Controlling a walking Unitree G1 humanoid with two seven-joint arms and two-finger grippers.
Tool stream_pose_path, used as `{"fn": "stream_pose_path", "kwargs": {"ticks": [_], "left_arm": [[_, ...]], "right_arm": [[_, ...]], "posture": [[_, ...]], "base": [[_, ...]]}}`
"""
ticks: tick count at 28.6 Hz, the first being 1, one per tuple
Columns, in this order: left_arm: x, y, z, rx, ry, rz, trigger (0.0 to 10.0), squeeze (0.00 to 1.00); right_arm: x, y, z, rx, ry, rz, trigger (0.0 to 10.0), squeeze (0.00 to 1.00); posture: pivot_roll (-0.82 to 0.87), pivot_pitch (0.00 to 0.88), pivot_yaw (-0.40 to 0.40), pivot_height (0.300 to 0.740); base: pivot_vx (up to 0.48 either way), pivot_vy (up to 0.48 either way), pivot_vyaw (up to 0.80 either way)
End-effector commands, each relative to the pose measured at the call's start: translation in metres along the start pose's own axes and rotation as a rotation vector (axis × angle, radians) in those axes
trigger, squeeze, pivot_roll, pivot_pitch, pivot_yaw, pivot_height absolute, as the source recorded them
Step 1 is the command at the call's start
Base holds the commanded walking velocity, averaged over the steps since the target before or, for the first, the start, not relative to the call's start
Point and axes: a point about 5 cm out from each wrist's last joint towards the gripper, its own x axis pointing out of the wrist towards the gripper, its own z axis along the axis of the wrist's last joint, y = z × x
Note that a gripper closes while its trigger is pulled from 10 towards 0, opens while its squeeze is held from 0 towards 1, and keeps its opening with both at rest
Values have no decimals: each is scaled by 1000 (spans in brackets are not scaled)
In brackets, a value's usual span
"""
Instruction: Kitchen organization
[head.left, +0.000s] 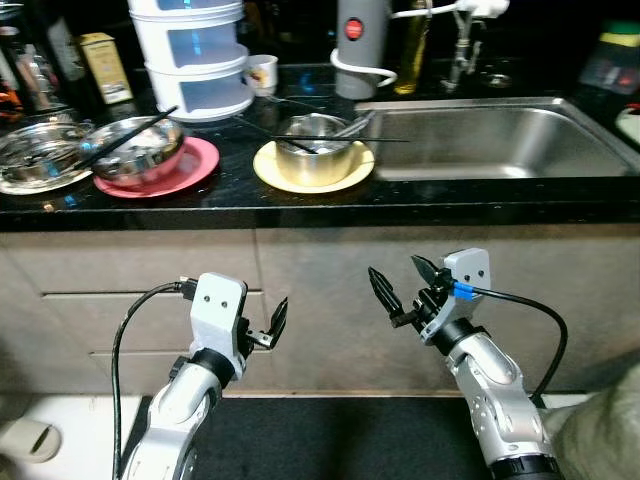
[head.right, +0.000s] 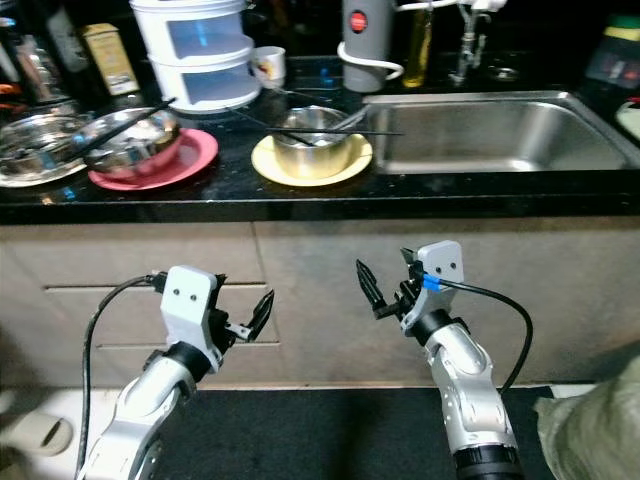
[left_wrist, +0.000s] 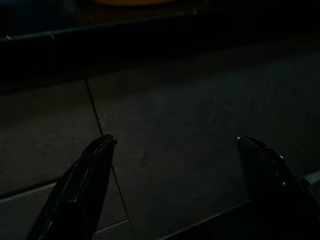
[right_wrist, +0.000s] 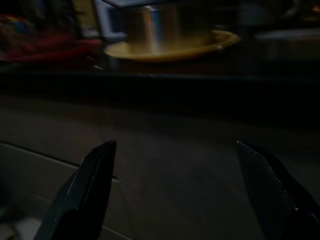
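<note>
On the black counter (head.left: 330, 200) a steel bowl (head.left: 313, 148) with chopsticks across it sits on a yellow plate (head.left: 270, 168). To its left a second steel bowl (head.left: 135, 150) with chopsticks rests on a pink plate (head.left: 195, 165). Further left lies a glass dish (head.left: 40, 155). Both grippers hang below the counter edge, in front of the cabinet doors. My left gripper (head.left: 272, 325) is open and holds nothing. My right gripper (head.left: 403, 285) is open too, with the yellow plate (right_wrist: 170, 49) ahead and above it.
A steel sink (head.left: 500, 135) fills the counter's right side, with a tap (head.left: 462, 40) behind it. A white stacked container (head.left: 192, 55), a mug (head.left: 262, 73), a grey appliance (head.left: 358, 45) and bottles stand at the back. A dark mat (head.left: 330, 440) covers the floor.
</note>
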Motion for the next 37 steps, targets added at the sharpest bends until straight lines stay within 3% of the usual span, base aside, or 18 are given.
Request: {"fn": "stream_pose_path", "kwargs": {"ticks": [1, 3, 6, 12, 15, 30, 35, 37], "left_arm": [[-2, 4, -3, 12, 17, 14, 10000, 0], [-2, 4, -3, 12, 16, 14, 10000, 0], [-2, 3, -2, 9, 7, 3, 10000, 0], [-2, 2, -1, 9, -2, -4, 10000, 0], [-2, -2, 1, 5, -13, -35, 10000, 0], [-4, -16, 8, 3, -39, -152, 10000, 0], [-7, -29, 13, -34, -49, -291, 10000, 0], [-11, -40, 15, -82, -49, -415, 10000, 0]], "right_arm": [[7, 9, 9, 14, -31, 73, 10000, 0], [10, 12, 17, 37, -58, 116, 10000, 0], [19, 23, 49, 124, -180, 245, 10000, 0], [24, 27, 73, 223, -288, 287, 10000, 0], [24, 31, 99, 359, -420, 351, 10000, 0], [22, 33, 108, 367, -423, 393, 10000, 0], [21, 33, 109, 376, -415, 402, 10000, 0], [21, 31, 110, 375, -417, 401, 10000, 0]], "posture": [[16, 46, -28, 740], [16, 45, -28, 740], [17, 44, -31, 740], [23, 44, -34, 740], [26, 42, -34, 740], [27, 37, -31, 740], [30, 31, -32, 740], [29, 29, -31, 740]], "base": [[0, 0, 0], [0, 0, 0], [0, 0, 0], [0, 0, 0], [161, 0, 0], [265, 0, 0], [294, 0, 0], [291, 0, 0]]}}
